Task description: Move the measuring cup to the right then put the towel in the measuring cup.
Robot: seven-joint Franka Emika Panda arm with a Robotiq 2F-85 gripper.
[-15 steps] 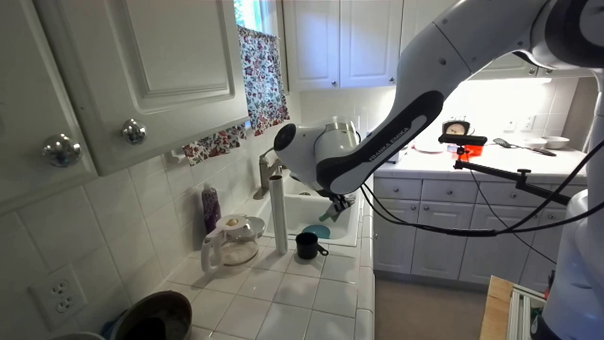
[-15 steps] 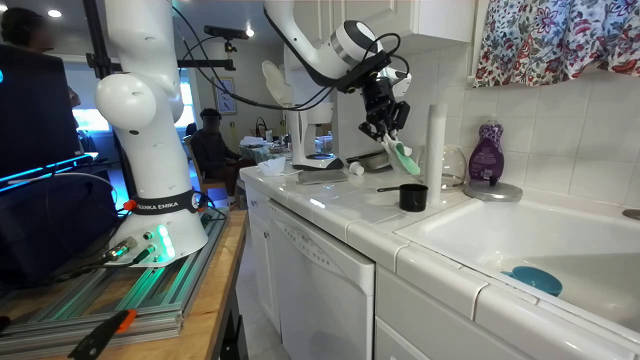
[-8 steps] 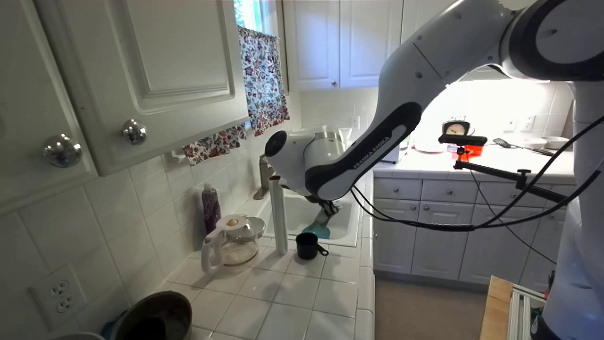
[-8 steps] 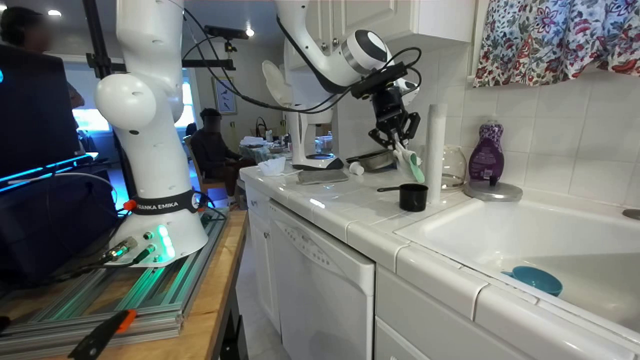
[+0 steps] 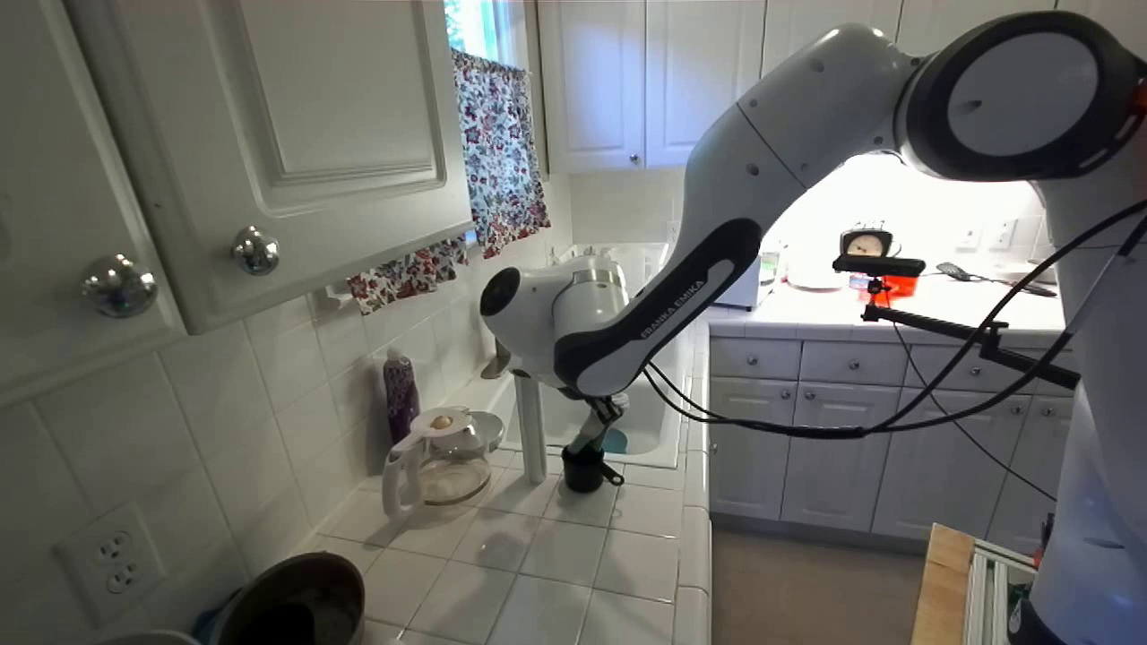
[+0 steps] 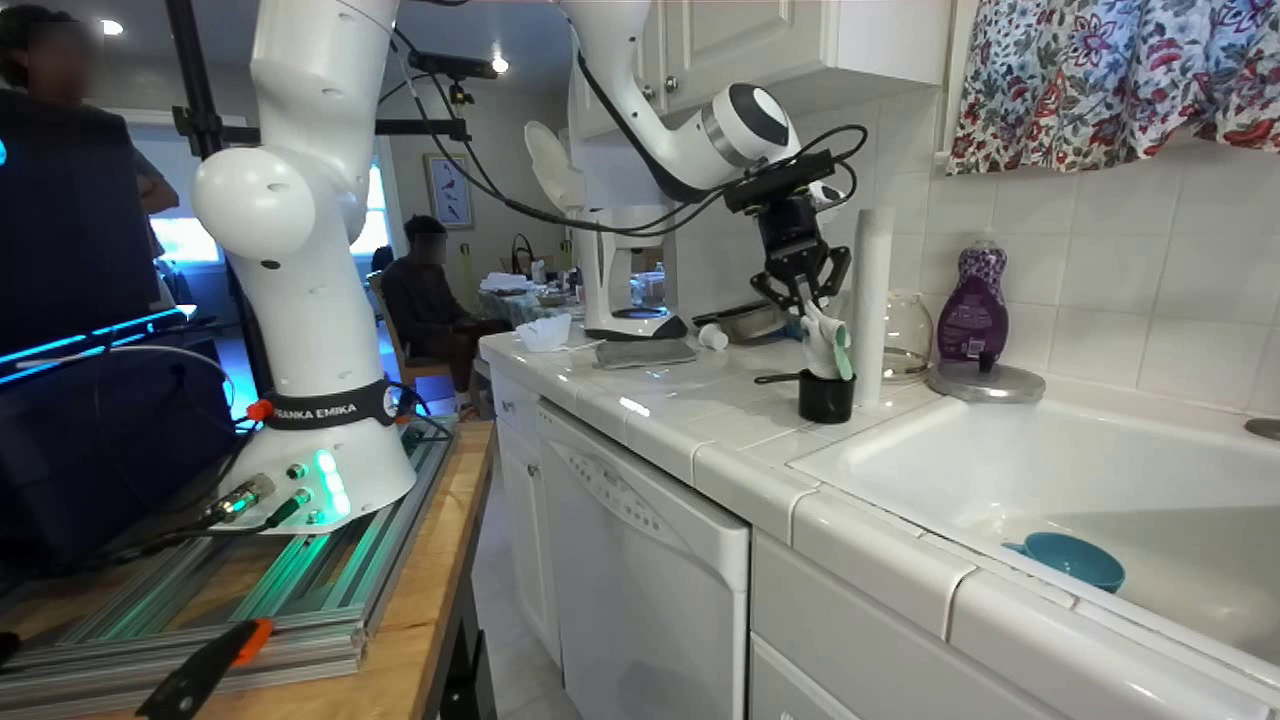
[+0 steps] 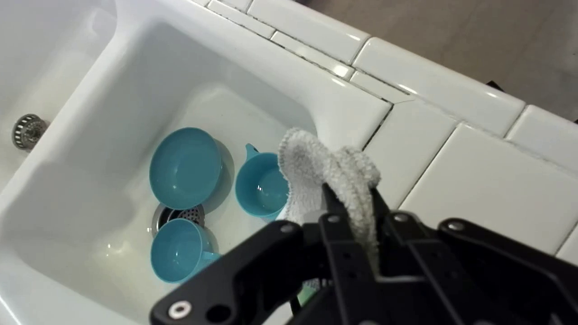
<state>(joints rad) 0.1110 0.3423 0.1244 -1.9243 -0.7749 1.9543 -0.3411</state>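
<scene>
In the hand (image 7: 352, 194), narrowed to a pinch, holds a bunched white terry towel (image 7: 307, 162) by an upper fold. Hangs it tilted at the mouth of the black measuring cup (image 6: 826, 402), with the lower end apparently inside in both exterior views; too dark there to tell how deep. Judging by the weave, likely light, soft and limp, not slippery or fragile: prone to buckle on the rim rather than slide down. Best held by that upper fold, lowered straight, then tucked in from above before release. For the cup, expect stiff and fairly light handling, easy to drag or tip; if in need of steadying, better taken by the handle (image 6: 778, 378). Find it upright on the tiled counter (image 5: 560, 551), near the sink (image 6: 1080, 450) and just beside an upright white roll (image 6: 872, 310), perhaps easily knocked over. Farther out, see the glass coffee carafe (image 5: 452, 475) beyond the roll, toward the wall (image 6: 1130, 290), and three teal dishes (image 7: 187, 169) in the sink.
</scene>
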